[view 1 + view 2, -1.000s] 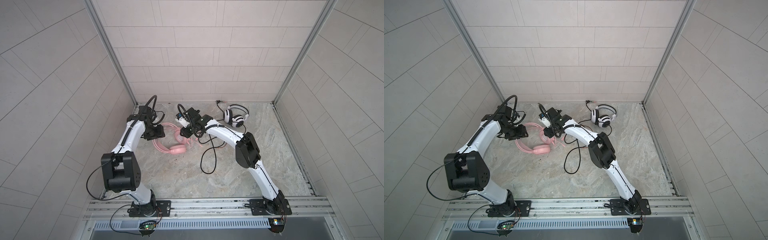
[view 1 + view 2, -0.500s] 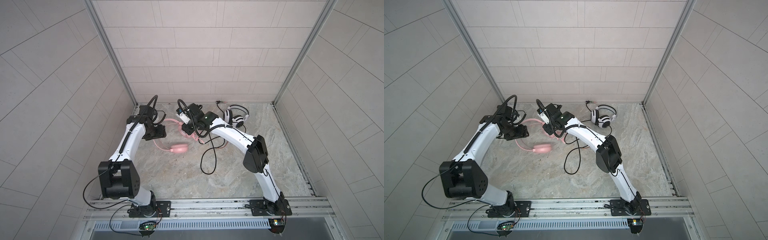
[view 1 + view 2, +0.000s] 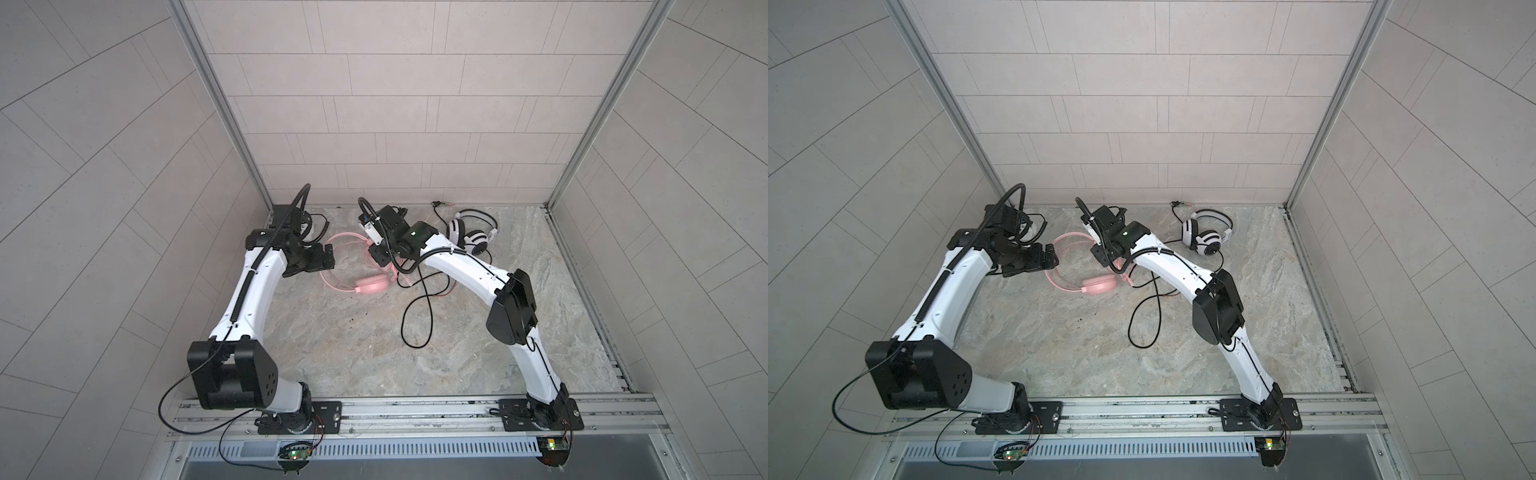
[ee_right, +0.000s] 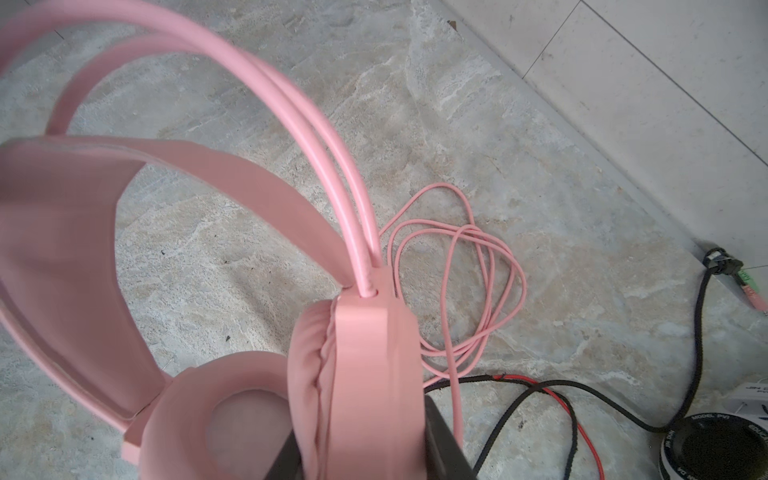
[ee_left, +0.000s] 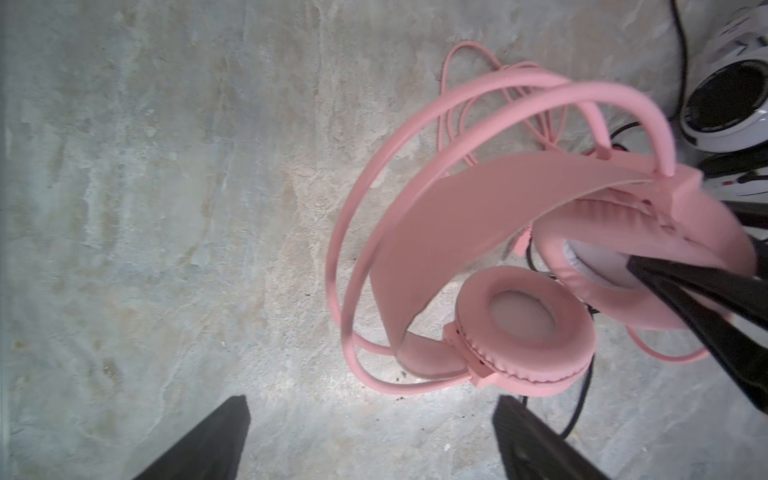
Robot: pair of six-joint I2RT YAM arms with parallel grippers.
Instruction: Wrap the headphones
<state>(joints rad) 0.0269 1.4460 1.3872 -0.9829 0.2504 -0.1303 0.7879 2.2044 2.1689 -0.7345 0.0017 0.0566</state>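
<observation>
Right fingers (image 4: pixel 446 451) clamp pink headset (image 4: pixel 361 365) beside black cable (image 4: pixel 519 400).

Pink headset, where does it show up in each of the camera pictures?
Top view: pink headset between left hand and right hand.
Top view: same place, between the hands.
Left wrist: just beyond the open left hand.
Right wrist: pink headset close up, one ear cup clamped in the right hand.
Shared landmark: the white-and-black headset beside it.

pink headphones (image 3: pixel 371 285): pink | striped headphones (image 3: pixel 475 240): white-black | floor (image 3: pixel 353 357): marbled grey
</observation>
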